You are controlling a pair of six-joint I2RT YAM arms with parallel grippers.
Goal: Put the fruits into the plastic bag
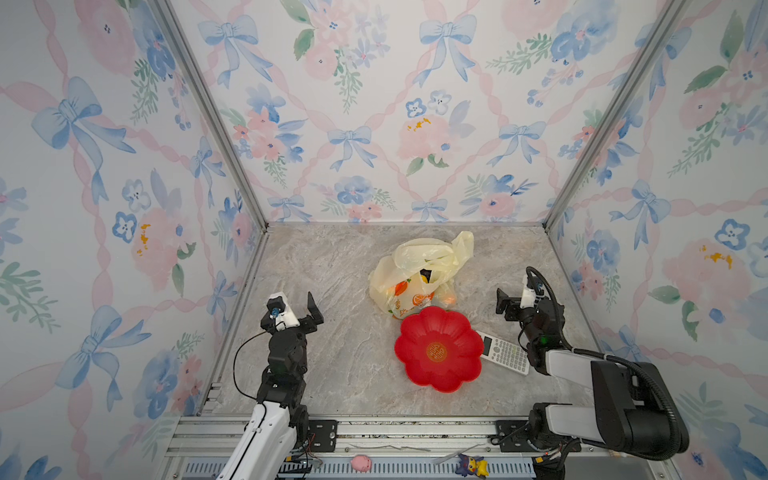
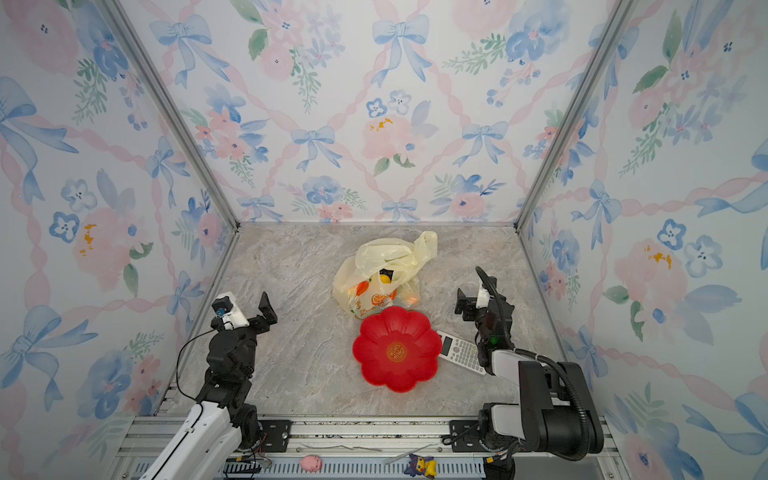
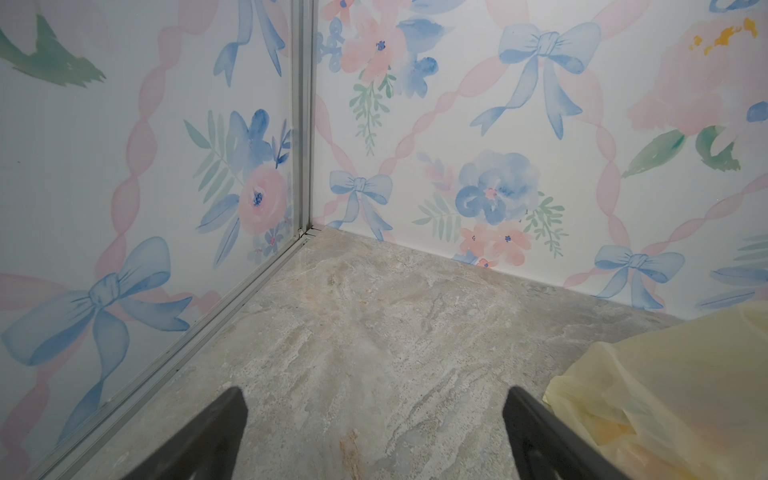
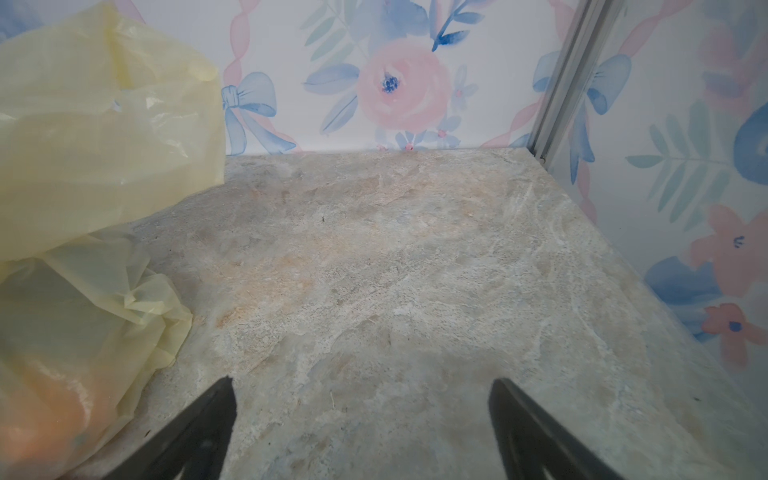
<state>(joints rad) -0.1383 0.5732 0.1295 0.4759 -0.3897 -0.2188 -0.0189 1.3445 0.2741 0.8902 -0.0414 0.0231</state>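
Note:
The pale-yellow plastic bag sits crumpled at the middle back of the marble table, printed with orange fruit pictures. Fruits lie inside it: a yellow one shows through the mouth, and an orange-tinted one shows through the film. My left gripper hangs open over bare table, well left of the bag. My right gripper is open to the right of the bag, with nothing between its fingers.
An empty red flower-shaped dish lies in front of the bag. A calculator lies beside it, under the right arm. Floral walls enclose three sides. A pink pig toy and a purple-yellow figure rest on the front rail.

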